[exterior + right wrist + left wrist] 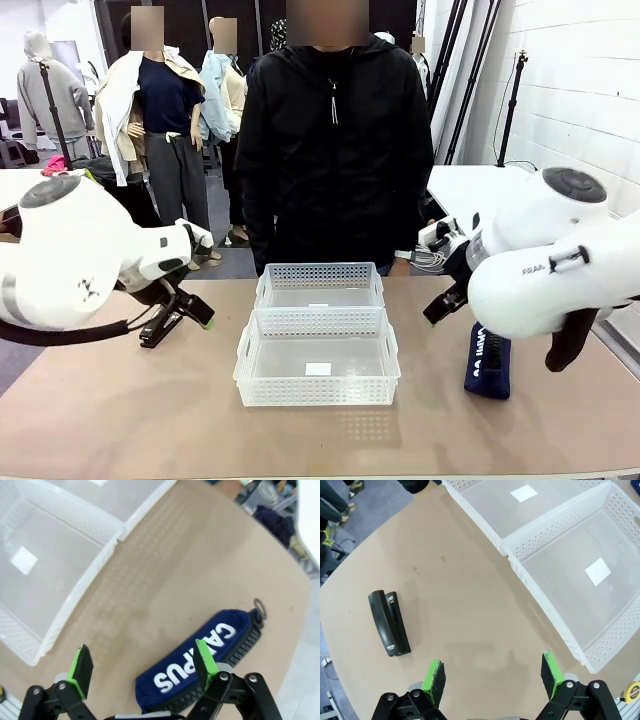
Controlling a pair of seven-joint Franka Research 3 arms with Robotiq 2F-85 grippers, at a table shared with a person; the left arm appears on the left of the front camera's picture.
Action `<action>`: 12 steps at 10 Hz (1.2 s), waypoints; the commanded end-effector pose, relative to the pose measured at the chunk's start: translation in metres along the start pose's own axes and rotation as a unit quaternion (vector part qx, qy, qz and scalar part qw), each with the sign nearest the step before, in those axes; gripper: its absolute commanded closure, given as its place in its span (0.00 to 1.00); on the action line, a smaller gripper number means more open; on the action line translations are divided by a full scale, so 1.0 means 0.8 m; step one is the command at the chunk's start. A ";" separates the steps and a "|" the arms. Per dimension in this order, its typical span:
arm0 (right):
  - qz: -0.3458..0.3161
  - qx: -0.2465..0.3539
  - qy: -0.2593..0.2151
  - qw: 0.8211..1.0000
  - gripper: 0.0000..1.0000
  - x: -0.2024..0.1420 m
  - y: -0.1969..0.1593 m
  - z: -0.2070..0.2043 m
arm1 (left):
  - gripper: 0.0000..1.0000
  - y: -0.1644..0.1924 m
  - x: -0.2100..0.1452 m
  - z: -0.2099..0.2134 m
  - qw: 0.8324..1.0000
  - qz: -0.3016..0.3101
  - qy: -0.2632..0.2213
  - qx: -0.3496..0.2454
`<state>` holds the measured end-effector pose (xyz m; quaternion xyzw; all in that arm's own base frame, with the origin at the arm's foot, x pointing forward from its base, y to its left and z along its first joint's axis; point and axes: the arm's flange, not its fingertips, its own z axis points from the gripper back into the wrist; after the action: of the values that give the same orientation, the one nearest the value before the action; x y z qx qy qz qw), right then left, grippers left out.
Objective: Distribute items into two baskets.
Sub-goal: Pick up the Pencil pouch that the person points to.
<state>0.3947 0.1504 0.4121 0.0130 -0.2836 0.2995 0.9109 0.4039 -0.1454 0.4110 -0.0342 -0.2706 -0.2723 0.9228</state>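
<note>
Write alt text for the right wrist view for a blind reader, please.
A navy blue soft zip pouch with white CAMPUS lettering lies on the tan table under the open right claw. Two empty white lattice plastic baskets sit side by side nearby.

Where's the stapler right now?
In the front view the stapler lies on the table on the robot's left, left of the near basket, close beside the open left gripper but not between its fingers.

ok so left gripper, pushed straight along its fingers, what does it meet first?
Most likely bare table. The open left gripper points between the stapler on one side and the closer basket on the other, lined up with neither. Depth is hard to judge.
</note>
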 end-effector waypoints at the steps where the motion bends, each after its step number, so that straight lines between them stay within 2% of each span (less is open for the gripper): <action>1: -0.031 0.007 0.002 1.000 0.00 0.007 -0.020 0.034 | 0.00 0.026 0.010 0.039 1.000 0.000 0.013 -0.021; 3: -0.074 0.034 -0.031 0.996 0.00 0.003 -0.050 0.083 | 0.00 0.057 0.012 0.090 0.998 -0.004 0.035 -0.057; 5: -0.099 0.058 -0.063 0.991 0.00 -0.006 -0.083 0.140 | 0.00 0.103 0.010 0.151 0.995 0.012 0.035 -0.097; 8: -0.125 0.098 -0.107 0.982 0.00 -0.045 -0.123 0.207 | 0.00 0.148 -0.017 0.233 0.992 0.031 -0.018 -0.122; 10: -0.138 0.146 -0.141 0.969 0.00 -0.084 -0.153 0.225 | 0.00 0.187 -0.039 0.232 0.981 0.067 -0.059 -0.171; 12: -0.145 0.175 -0.171 0.959 0.00 -0.139 -0.180 0.234 | 0.00 0.221 -0.088 0.237 0.969 0.113 -0.121 -0.184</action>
<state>0.3252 -0.0530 0.5583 0.2376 -0.3733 0.1894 0.8765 0.3612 0.0659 0.5642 -0.2406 -0.2906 -0.2134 0.9012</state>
